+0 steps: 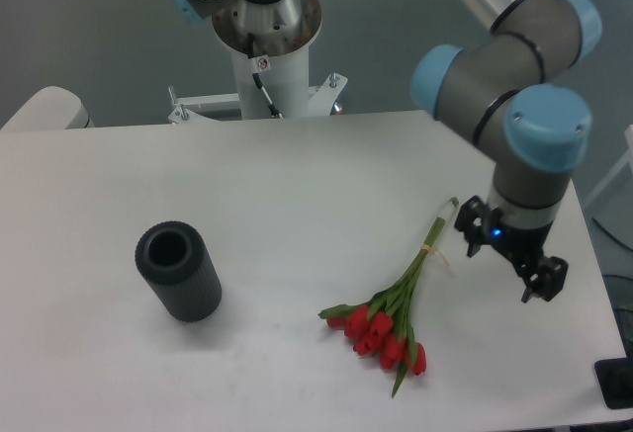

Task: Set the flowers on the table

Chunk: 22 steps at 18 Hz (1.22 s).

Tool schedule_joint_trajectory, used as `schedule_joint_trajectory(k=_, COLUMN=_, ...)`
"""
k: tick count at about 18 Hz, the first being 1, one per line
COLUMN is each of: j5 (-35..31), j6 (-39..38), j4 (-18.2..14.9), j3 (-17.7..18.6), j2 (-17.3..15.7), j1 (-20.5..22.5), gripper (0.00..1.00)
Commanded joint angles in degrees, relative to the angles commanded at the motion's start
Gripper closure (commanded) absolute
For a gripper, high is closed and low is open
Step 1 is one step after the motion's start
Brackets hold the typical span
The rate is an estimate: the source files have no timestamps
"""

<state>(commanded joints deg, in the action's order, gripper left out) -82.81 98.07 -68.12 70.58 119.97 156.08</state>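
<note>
Toward the table's near right corner: risks, as I see them
table (297, 185): carries everything
cylinder (179, 273): upright, near left, well clear
flowers (391, 317): lying flat, released
gripper (510, 256): spread open, empty; a low swing back could snag stems

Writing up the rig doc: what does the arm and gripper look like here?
The arm has grey cylindrical joint housings with light blue round end caps and a bare silver tube link. The gripper is small and black with a blue light on its body; its jaws are short and dark. The base column is white, carrying a small sticker and a thin cable.
</note>
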Motion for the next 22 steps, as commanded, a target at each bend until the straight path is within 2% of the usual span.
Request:
schedule_joint_trajectory(k=2, j5=2.91, j6=1.32, j4=-0.26, j3=0.44, j2=-0.61, j1=1.93, gripper=0.0)
schedule_joint_trajectory(k=7, j5=3.01, j6=6.16, j4=-0.35, j3=0.7, j2=-1.15, j1=4.05, gripper=0.0)
schedule_joint_trajectory(k=22, j5=2.83, j6=6.78, j4=0.0, j3=0.62, j2=-1.15, j1=3.44, gripper=0.0)
